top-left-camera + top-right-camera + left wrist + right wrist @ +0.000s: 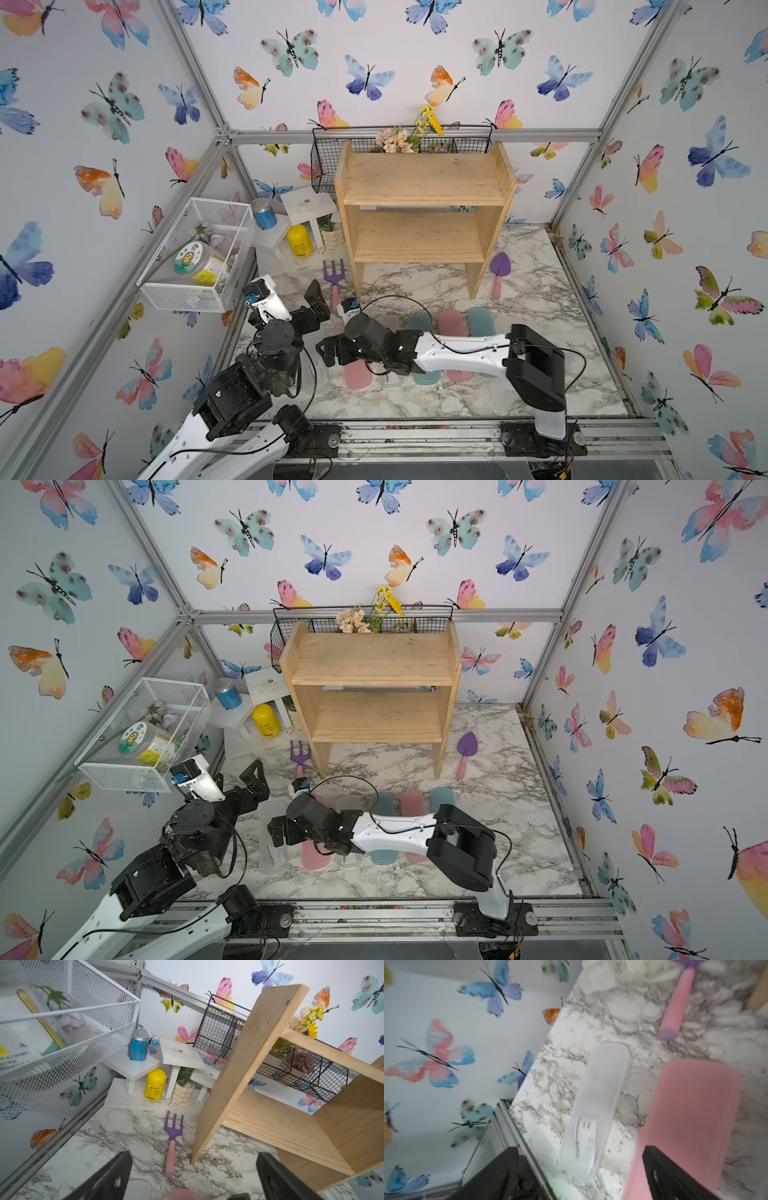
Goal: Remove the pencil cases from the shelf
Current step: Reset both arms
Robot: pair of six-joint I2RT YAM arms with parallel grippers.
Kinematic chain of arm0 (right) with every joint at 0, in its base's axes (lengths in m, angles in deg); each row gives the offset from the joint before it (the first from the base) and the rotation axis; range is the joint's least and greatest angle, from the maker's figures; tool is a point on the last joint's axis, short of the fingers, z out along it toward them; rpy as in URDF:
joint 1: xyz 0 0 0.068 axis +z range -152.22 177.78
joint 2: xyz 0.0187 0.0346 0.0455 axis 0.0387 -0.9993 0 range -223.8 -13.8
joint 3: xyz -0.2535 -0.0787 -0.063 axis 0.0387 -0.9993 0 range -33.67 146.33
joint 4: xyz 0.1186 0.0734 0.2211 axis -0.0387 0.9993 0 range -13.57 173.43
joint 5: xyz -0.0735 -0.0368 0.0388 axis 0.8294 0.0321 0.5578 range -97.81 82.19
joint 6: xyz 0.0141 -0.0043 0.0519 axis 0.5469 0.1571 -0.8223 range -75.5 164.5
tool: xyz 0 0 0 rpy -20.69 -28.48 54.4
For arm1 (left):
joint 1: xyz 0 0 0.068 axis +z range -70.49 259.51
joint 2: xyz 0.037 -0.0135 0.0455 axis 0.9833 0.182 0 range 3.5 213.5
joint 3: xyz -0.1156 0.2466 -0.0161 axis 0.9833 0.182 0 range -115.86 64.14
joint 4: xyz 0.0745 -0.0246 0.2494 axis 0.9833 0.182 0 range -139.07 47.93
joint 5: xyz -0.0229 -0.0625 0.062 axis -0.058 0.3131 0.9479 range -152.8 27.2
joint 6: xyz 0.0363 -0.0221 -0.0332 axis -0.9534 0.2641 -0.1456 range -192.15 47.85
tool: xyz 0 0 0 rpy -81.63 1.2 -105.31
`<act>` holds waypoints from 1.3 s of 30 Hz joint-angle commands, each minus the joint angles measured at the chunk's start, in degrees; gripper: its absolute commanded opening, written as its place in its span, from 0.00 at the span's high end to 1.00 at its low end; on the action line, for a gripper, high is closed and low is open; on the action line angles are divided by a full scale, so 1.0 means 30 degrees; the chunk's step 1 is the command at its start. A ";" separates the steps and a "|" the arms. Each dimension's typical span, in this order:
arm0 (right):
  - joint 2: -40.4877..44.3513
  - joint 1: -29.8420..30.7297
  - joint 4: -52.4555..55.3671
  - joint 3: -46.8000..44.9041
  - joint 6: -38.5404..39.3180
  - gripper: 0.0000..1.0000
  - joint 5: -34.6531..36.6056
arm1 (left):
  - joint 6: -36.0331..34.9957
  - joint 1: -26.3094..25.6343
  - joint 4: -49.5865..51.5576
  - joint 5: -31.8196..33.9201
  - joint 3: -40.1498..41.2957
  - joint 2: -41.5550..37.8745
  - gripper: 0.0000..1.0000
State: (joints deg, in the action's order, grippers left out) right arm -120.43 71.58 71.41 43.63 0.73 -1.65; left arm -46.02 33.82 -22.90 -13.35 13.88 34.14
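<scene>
Pale natural-wood two-tier shelf (424, 178) stands far and central in both top views. I see six long flat rounded-end plastic pencil cases (382, 804), frosted white, pink and teal, lying side by side on the marble-patterned table (540, 332), nearer than the shelf.

Left wrist view: the left gripper (192, 1154) has its fingers spread, near a purple-and-pink toy garden fork (172, 1140).

Right wrist view: the right gripper (579, 1148) has its fingers spread wide above a frosted white case (596, 1105); a pink case (691, 1115) lies just beside it.
</scene>
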 commanded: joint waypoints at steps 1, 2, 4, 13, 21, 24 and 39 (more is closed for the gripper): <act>0.3801 -0.0181 -0.1449 -0.1882 0.3609 0.01 0.3085 | -0.2093 0.0469 -0.2898 0.0876 0.1215 -0.0115 0.01; 0.5071 -0.0288 -0.1082 -0.2665 0.4215 0.01 0.4020 | -0.2394 0.0947 -0.3562 0.0238 0.1774 -0.0163 0.01; 0.7489 -0.1119 -0.0236 -0.4519 0.4594 0.01 0.5354 | -0.2673 0.2415 -0.4850 -0.1034 0.3109 0.0162 0.01; 1.6468 -1.0320 0.2506 -0.8825 0.7689 0.01 0.6249 | -0.2413 1.2528 -1.4378 -0.8590 1.0265 0.4198 0.01; 1.5471 -1.4916 0.2849 -0.8412 0.9507 0.01 0.6054 | -0.6824 1.3744 -2.5335 -0.9319 1.3685 1.0149 0.01; 1.4576 -1.6675 0.2159 -0.9183 1.0263 0.01 0.5333 | -0.7034 1.3893 -2.8134 -0.9965 1.4430 1.1875 0.01; 0.8096 -1.9120 -1.5191 -1.7260 1.6065 0.01 0.4609 | -0.7747 1.4281 -3.1611 -1.2383 1.3707 1.6922 0.01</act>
State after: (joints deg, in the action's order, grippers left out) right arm -97.07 15.00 41.32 -8.13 44.33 14.17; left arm -68.23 76.35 -118.28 -47.82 55.10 84.84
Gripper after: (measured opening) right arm 0.990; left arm 0.987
